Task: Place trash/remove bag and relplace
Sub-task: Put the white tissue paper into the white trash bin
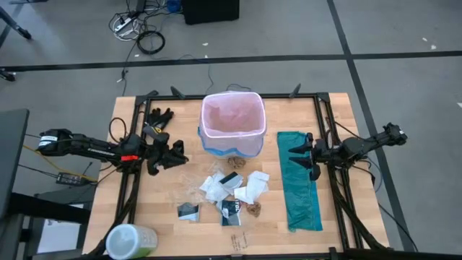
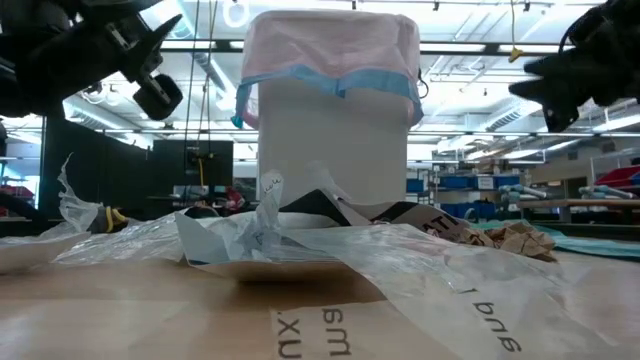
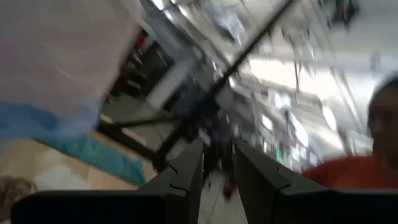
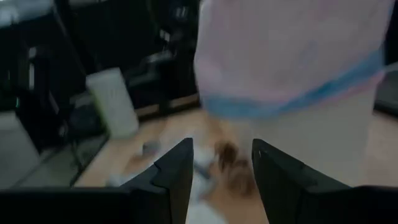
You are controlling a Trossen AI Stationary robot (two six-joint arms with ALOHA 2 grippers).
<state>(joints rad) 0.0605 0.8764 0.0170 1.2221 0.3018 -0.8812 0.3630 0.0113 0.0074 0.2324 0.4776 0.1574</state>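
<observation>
A white bin (image 1: 232,124) stands at the table's far middle, lined with the pale pink bag (image 1: 231,114); the bag's blue band (image 2: 330,82) is folded down over the bin's rim. The trash (image 1: 227,191), crumpled papers, packets and clear wrappers, lies on the table in front of the bin (image 2: 330,150). My left gripper (image 1: 179,150) hovers open left of the bin, above the table. My right gripper (image 1: 294,154) hovers open right of the bin, over a teal bag. Nothing sits between the fingers of either gripper (image 3: 217,152) (image 4: 222,149).
An opaque teal bag (image 1: 299,180) lies flat along the table's right side. A white-and-green canister (image 1: 131,240) stands at the near left corner. Dark gear (image 1: 159,117) lies at the far left. A person in red (image 3: 367,168) shows beyond the table.
</observation>
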